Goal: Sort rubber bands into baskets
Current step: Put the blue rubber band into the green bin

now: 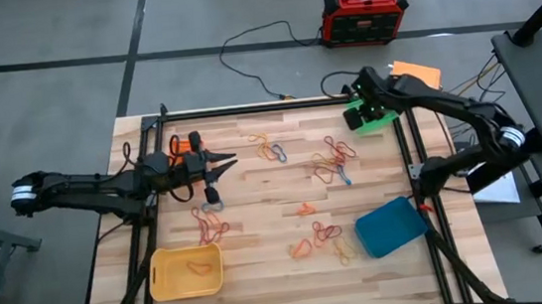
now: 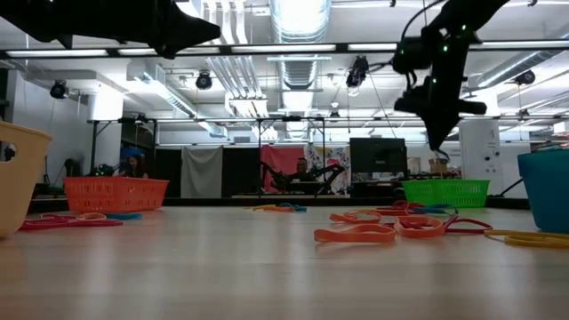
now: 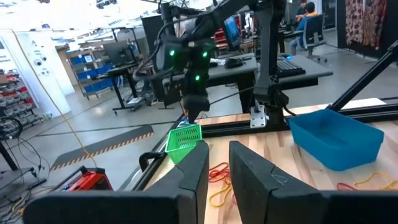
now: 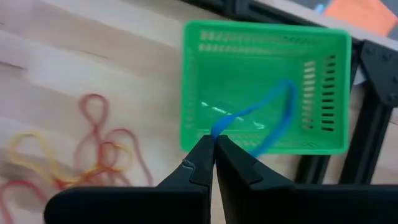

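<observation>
The right arm is stretched toward the table's far right corner with its right gripper pinched closed and pointed downward, while the left arm is extended level, its left gripper narrowly parted.

The counter is pale wood in planks, smooth with a light sheen, edged by a matt black metal frame. The green basket is bright, smooth plastic with slotted walls; the blue basket, yellow basket and orange basket look like the same moulded plastic. The blue rubber band is thin, matt elastic. The right end effector has smooth, dark, matt fingers.
</observation>
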